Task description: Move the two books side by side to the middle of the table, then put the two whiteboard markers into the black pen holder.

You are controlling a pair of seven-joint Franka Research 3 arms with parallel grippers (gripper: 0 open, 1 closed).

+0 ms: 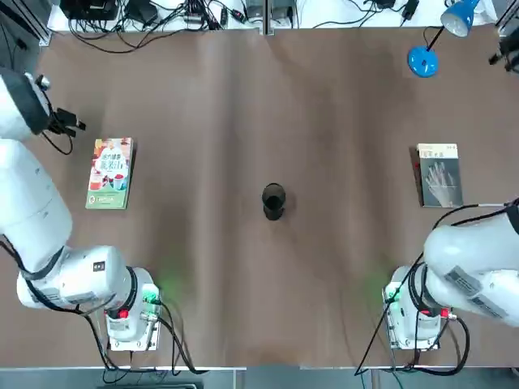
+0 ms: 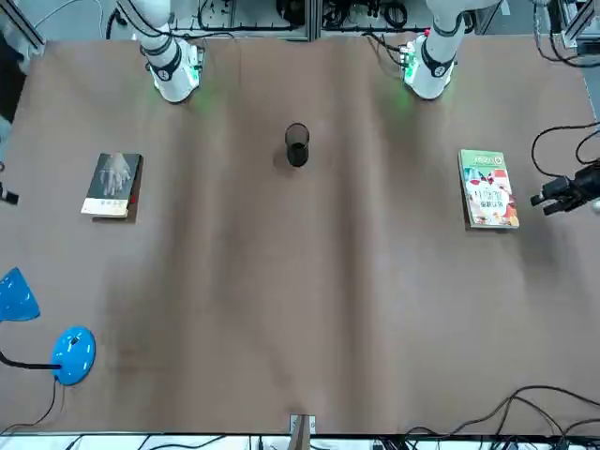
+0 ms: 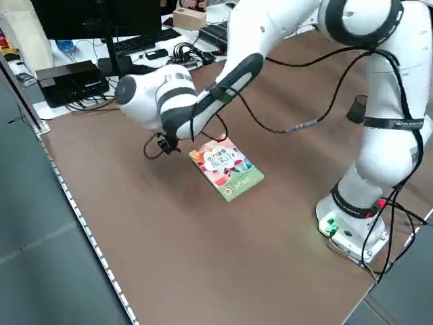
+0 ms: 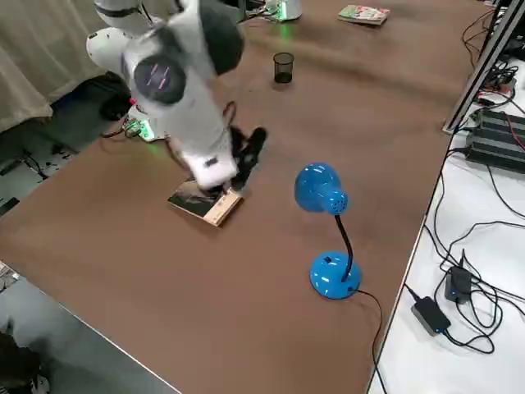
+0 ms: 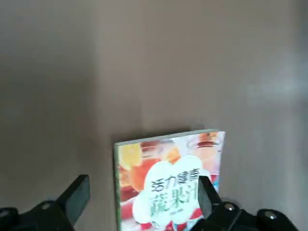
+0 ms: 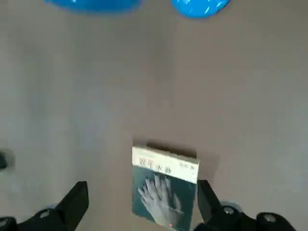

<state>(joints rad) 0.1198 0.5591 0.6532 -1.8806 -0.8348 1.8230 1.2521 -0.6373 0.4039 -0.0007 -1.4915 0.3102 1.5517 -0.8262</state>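
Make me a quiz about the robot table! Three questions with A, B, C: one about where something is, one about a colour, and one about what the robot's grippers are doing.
1. Where is the black pen holder?
A) On top of a book
B) Between the two books, nearer the robot than they are
C) Beside the blue lamp

2. What colour is the desk lamp?
A) Blue
B) Yellow
C) Red

3. How are the two grippers?
A) Both shut
B) Each holding a book
C) Both open and holding nothing

Answers:
1: B, the black pen holder stands between the colourful book and the dark book, a little closer to the arm bases.
2: A, the desk lamp has a blue base and shade.
3: C, the left gripper and right gripper have their fingers wide apart with nothing gripped.
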